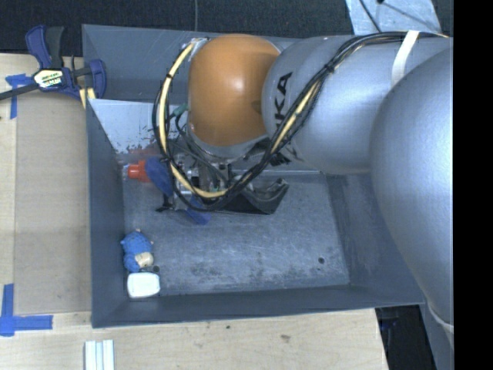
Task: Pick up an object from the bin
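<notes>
Camera view, nearest first: the grey metal bin holds a white block in its near left corner, with a small blue lump touching it just behind (a tan bit sits where they meet). The middle of the floor is bare.

Further back, the gripper hangs low over the floor toward the far left, under the wrist's orange cover and its looped cables. Whether it is open or closed I cannot tell, and nothing can be seen held in it. A blue piece lies close on its left. The black shape on its right, partly under the wrist, is its own finger. A small red-orange thing sits just beside the blue piece, near the left wall.

By my reading, the step in hand is the grasp itself, down by those two; which one is meant I cannot say. The next move would call for a firm close and a straight lift, keeping clear of the left wall and the neighbours.
</notes>
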Robot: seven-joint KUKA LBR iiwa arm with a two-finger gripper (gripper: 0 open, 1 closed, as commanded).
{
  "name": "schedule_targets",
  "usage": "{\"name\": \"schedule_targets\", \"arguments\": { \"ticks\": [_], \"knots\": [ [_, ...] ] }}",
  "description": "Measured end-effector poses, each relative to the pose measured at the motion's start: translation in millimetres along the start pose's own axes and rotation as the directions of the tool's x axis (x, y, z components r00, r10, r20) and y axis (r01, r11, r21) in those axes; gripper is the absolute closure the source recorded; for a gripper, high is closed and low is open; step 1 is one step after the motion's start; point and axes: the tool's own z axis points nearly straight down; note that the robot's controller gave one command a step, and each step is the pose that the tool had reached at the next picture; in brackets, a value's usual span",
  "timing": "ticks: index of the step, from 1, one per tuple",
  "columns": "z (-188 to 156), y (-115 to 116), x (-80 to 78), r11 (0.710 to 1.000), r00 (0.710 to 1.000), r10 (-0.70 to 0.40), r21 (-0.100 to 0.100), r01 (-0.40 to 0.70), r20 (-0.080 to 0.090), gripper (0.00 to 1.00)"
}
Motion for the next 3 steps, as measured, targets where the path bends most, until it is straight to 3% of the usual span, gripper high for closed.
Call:
{"name": "schedule_targets", "arguments": {
  "ticks": [1,2,3],
  "knots": [
    [-78,14,-17.0,1.0,1.0,-0.017,0.0,0.017,0.003,1.0],
    [9,12,2.2,0.991,0.991,-0.133,0.003,0.133,-0.016,1.0],
    [-67,-34,-30.3,0.986,0.986,-0.169,0.002,0.169,0.002,1.0]
  ]
}}
